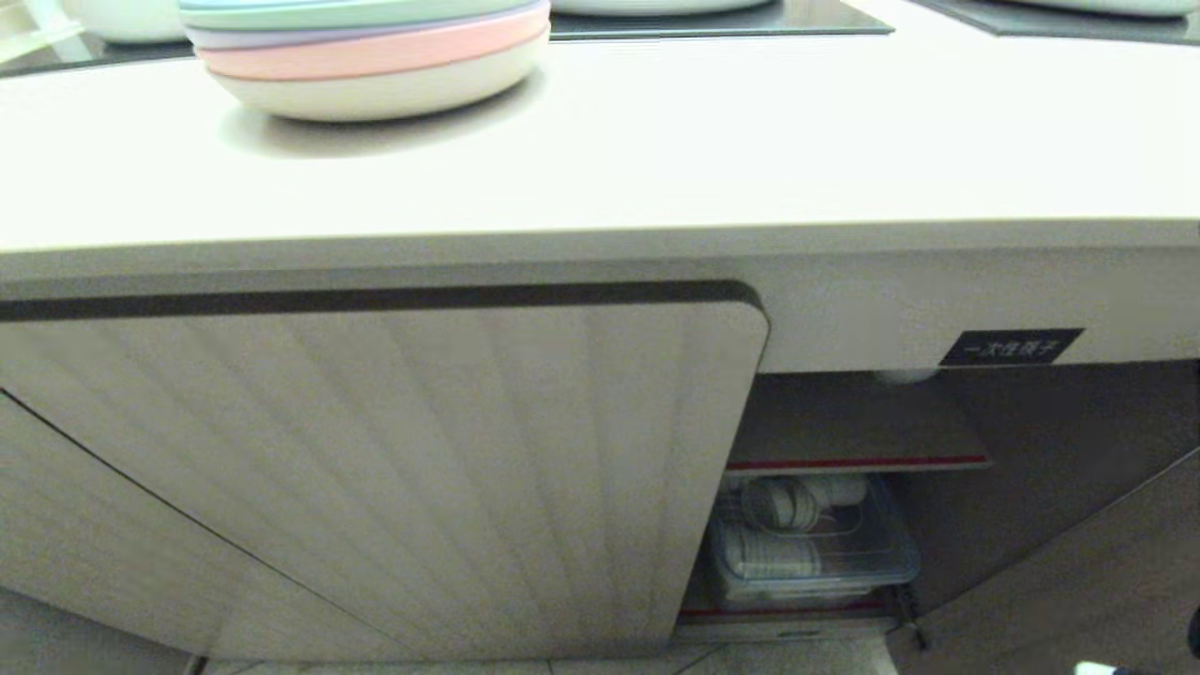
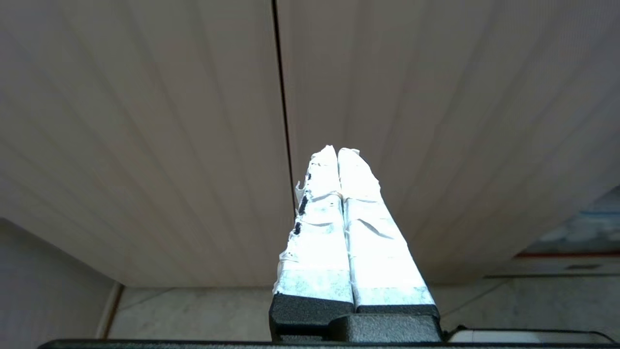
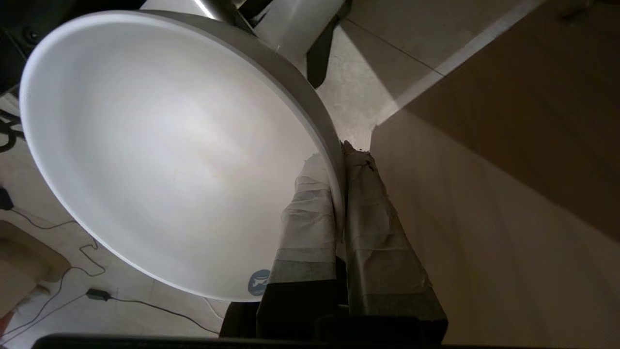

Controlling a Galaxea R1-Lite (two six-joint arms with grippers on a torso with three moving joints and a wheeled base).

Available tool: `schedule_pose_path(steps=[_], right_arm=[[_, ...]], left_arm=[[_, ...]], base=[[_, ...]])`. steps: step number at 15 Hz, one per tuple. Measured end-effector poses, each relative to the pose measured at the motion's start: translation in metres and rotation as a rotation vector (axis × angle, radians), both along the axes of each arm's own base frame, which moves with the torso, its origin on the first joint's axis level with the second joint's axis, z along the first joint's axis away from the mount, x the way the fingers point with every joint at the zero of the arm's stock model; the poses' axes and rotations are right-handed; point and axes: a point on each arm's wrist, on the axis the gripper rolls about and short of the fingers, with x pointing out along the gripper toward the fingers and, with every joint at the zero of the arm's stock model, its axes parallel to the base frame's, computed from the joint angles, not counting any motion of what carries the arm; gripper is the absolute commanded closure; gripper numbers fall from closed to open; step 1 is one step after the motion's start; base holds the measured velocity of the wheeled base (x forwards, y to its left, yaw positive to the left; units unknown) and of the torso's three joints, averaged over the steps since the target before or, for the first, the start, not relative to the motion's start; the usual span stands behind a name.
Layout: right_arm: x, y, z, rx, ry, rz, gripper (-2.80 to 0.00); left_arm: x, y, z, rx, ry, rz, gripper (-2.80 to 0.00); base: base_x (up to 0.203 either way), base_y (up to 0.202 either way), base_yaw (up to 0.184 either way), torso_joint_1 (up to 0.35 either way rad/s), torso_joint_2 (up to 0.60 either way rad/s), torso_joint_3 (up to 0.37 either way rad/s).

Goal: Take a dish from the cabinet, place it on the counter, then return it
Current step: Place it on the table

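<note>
In the right wrist view my right gripper (image 3: 339, 155) is shut on the rim of the dish (image 3: 164, 150), a plain white round bowl; one taped finger lies inside the rim, the other outside. The bowl hangs low beside a beige cabinet door (image 3: 484, 232), over the floor. The head view shows the cabinet (image 1: 394, 469) with its ribbed door, an open compartment with a brown red-edged shelf (image 1: 844, 431) and a black label (image 1: 1011, 348), below the cream counter (image 1: 750, 150). Neither arm shows there. My left gripper (image 2: 337, 151) is shut and empty, facing the ribbed doors.
A stack of pastel plates (image 1: 370, 52) stands on the counter at the back left, beside black glass panels (image 1: 712, 21). A clear plastic bin (image 1: 811, 548) of white ware sits under the shelf. Cables (image 3: 72, 271) trail over the floor near the bowl.
</note>
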Motion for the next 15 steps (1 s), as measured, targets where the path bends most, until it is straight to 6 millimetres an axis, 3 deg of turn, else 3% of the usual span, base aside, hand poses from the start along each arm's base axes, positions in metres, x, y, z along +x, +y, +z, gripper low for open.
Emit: schedule_pose_path(steps=[15], right_arm=[[0.0004,0.0005,0.0020,0.010,-0.004,0.001,0.00]], left_arm=[[0.0000,0.0000,0.0002,0.000,-0.002,0.000,0.00]], base=[[0.000,0.000,0.000,0.213,-0.50,-0.282]])
